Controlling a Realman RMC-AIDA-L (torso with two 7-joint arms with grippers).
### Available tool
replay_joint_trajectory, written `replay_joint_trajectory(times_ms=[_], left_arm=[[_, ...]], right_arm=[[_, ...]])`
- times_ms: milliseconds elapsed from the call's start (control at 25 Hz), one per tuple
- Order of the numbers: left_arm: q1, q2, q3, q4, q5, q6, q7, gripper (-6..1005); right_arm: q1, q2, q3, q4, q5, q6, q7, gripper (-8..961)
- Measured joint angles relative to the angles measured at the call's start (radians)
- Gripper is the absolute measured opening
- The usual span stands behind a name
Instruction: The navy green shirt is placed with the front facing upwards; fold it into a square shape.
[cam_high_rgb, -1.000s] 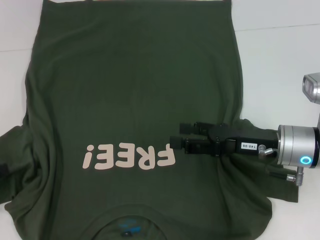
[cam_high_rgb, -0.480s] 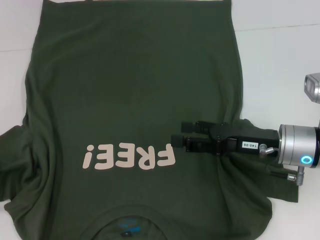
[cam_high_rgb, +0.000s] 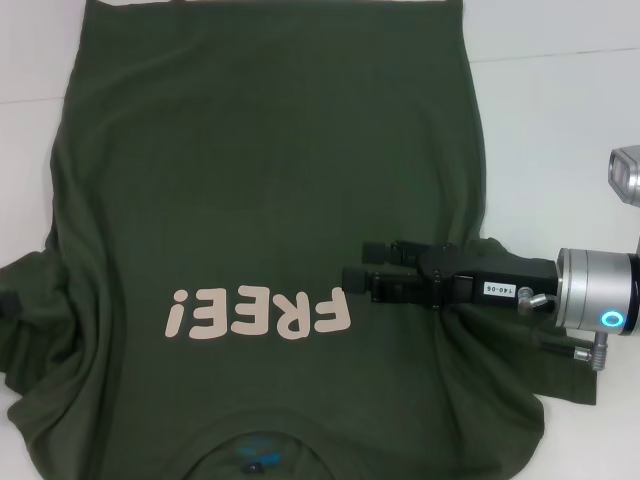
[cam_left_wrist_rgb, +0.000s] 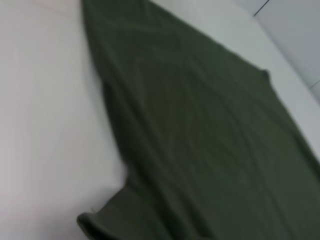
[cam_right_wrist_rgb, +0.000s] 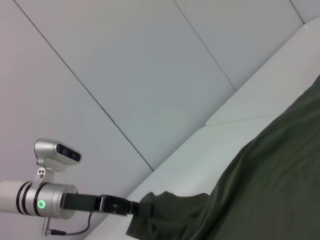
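The navy green shirt (cam_high_rgb: 260, 180) lies spread front-up on the white table, its pale "FREE!" lettering (cam_high_rgb: 260, 312) toward me and the collar label (cam_high_rgb: 258, 462) at the near edge. My right gripper (cam_high_rgb: 360, 264) hovers open over the chest, just right of the lettering, holding nothing. In the right wrist view, my left gripper (cam_right_wrist_rgb: 136, 207) is shut on the bunched left sleeve (cam_right_wrist_rgb: 165, 210) at the shirt's left side. The left wrist view shows the shirt's body (cam_left_wrist_rgb: 200, 140) and a sleeve corner.
White table surface (cam_high_rgb: 560, 130) lies to the right of the shirt and at the far left (cam_high_rgb: 25, 140). The right arm's silver wrist (cam_high_rgb: 598, 292) and its camera housing (cam_high_rgb: 625, 175) stand over the table's right side. A pale wall (cam_right_wrist_rgb: 125, 60) rises behind the table.
The left sleeve's bunched edge has shifted slightly at the left border. The right gripper has drifted a few pixels over the chest and stays open.
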Motion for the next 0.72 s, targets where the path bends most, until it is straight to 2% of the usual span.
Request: replay_joint_trajectory(times_ms=[400,720], left_arm=[[-0.014,0.001,-0.001,0.003,-0.106,0.108,-0.027,20],[-0.023,0.008,-0.001,0.020,-0.130,0.125,-0.039,21]], right_arm=[[-0.005,0.001,0.000,0.000,0.000,-0.004,0.000,915],[-0.008,0.002,0.000,0.000,0.000,-0.008,0.002,915]])
